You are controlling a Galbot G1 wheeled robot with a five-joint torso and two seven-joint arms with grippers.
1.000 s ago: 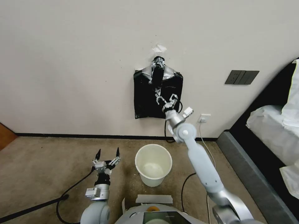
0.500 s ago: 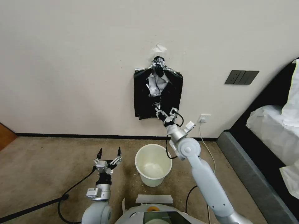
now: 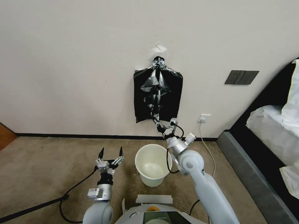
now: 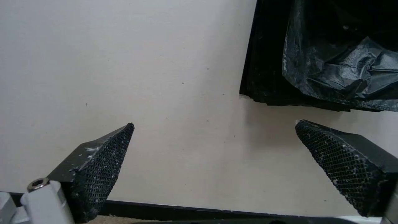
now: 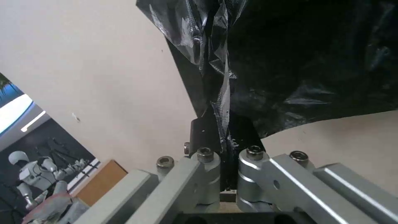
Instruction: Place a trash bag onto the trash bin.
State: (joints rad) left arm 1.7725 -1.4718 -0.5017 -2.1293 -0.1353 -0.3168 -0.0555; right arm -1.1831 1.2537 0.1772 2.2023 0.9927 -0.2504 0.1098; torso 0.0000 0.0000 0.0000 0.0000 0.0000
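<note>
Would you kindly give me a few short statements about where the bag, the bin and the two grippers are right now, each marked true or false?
1. The right gripper is shut on the trash bag. True.
2. The trash bag already lines the trash bin. False: it stretches from the bundle of bags on the wall down to the right gripper.
3. The left gripper is open and holds nothing. True.
4. The trash bin lies on its side. False: it stands upright on the carpet.
5. The left gripper is above the bin. False: it is beside the bin, on the robot's left.
</note>
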